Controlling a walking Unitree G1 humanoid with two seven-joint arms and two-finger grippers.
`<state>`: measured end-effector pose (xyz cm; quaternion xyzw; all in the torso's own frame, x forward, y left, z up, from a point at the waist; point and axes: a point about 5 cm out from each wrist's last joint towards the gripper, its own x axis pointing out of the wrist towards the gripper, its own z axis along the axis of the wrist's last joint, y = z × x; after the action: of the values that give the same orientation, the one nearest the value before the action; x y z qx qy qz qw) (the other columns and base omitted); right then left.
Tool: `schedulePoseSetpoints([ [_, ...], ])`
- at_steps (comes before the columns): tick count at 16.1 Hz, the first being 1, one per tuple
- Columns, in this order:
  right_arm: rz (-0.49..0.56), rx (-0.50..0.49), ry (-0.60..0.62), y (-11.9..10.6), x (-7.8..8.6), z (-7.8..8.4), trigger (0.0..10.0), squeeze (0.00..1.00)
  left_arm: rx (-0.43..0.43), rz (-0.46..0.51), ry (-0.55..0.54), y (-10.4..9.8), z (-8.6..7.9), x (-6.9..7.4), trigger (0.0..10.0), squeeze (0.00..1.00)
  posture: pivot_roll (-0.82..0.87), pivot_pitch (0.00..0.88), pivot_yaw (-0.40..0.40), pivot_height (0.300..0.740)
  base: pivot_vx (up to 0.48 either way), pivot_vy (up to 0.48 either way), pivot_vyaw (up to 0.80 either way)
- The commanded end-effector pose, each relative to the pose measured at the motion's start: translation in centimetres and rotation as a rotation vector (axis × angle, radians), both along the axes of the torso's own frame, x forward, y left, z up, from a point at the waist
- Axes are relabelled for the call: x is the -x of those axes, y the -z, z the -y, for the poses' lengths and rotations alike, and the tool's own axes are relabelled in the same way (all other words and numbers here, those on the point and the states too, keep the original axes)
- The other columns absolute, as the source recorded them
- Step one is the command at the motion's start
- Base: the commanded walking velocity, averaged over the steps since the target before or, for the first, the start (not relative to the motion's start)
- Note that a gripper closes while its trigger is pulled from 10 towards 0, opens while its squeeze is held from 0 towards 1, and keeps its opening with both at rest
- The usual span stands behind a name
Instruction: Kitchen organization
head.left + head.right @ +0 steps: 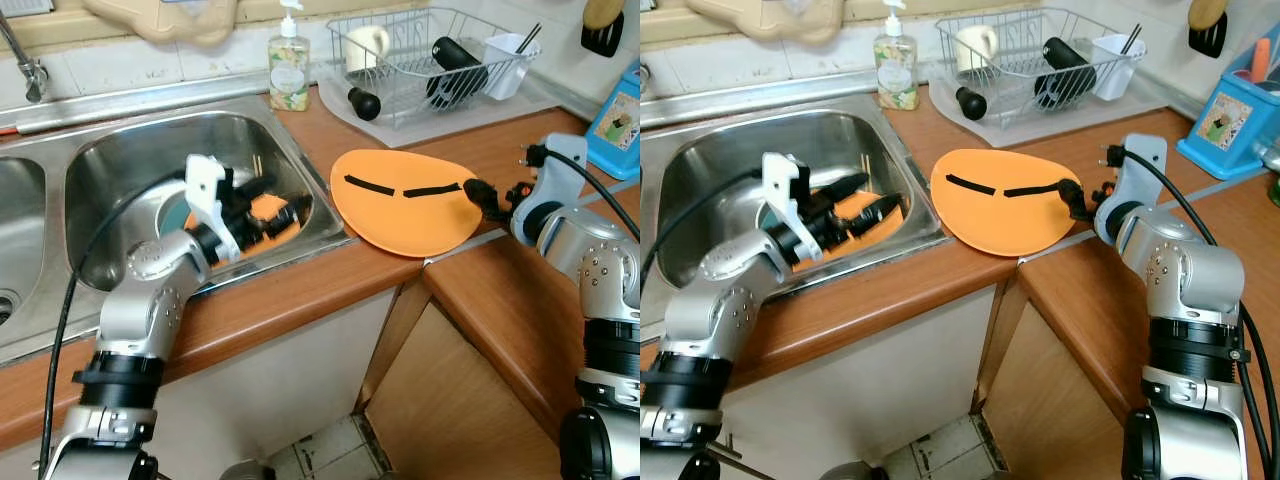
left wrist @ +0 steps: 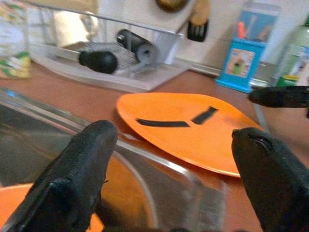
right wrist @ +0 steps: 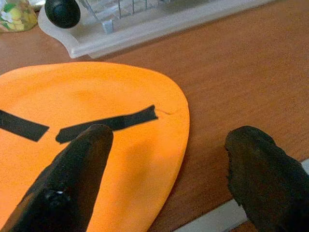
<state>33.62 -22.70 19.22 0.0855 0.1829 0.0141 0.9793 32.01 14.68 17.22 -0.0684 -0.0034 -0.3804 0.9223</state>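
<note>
We see a brown wooden bench [image 1: 300, 290] that turns a corner, with a steel double sink [image 1: 120, 150] set into it, a tiled floor below and a pale tiled wall behind. Against the wall beyond both grippers stand a soap bottle [image 1: 288, 68] with a flowered label whose writing we cannot read, and a wire dish rack [image 1: 425, 60] on a pale tray, holding a cream mug, a dark bottle and a white cutlery cup. A blue box [image 1: 617, 122] with a picture on its front stands at the far right; its print is too small for us to read.

Our left gripper [image 1: 272, 205] reaches over the near rim to above the right-hand basin, the silver arm bent at the elbow and rising from below the bench edge. Its fingers stand wide apart and hold nothing. Below them in the basin lies an orange dish [image 1: 268, 212], partly hidden by the fingers.

The orange plate [image 1: 405, 215], crossed by two strips of black tape, lies flat on the bench between the two grippers, its near edge close to the bench edge. Our right gripper [image 1: 488, 197] comes in level from the right, its wrist bent inward. Its fingers are spread wide at the plate's right rim, one over the plate and the other over bare wood, gripping nothing.
</note>
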Motion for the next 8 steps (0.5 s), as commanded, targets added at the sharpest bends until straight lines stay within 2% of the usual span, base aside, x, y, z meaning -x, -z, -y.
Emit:
schedulePoseSetpoints([
  [1,-0.039,-0.058,-0.004,0.6,0.0,0.1,10.0,0.0,-0.013,-0.004,0.046,-0.2,0.5,0.4,10.0,0.92,-0.15,0.0,0.004,0.74,0.0,0.0,0.0],
  [2,-0.056,-0.101,-0.02,1.1,0.0,-0.1,10.0,0.0,-0.024,-0.022,0.046,0.2,0.5,0.5,10.0,0.8,-0.16,0.0,0.003,0.74,0.0,0.0,0.0],
  [4,-0.056,-0.184,-0.065,1.8,-0.2,-0.8,10.0,0.0,0.008,-0.057,-0.002,0.4,0.5,0.0,10.0,0.21,-0.15,0.0,0.002,0.74,0.0,0.0,0.0],
  [5,-0.058,-0.205,-0.078,2.1,-0.4,-1.0,10.0,0.0,0.028,-0.066,-0.029,0.4,0.5,-0.4,10.0,0.0,-0.15,0.0,0.001,0.74,0.0,0.0,0.0],
  [7,-0.075,-0.2,-0.1,2.6,-0.5,-1.5,10.0,0.0,0.042,-0.091,-0.074,0.4,0.5,-0.9,10.0,0.0,-0.15,0.0,0.003,0.74,0.0,0.0,0.0],
  [8,-0.095,-0.22,-0.148,2.9,-0.6,-2.5,10.0,0.0,0.05,-0.129,-0.128,0.7,0.4,-1.6,10.0,0.0,-0.14,0.0,0.006,0.74,0.0,0.0,0.0],
])
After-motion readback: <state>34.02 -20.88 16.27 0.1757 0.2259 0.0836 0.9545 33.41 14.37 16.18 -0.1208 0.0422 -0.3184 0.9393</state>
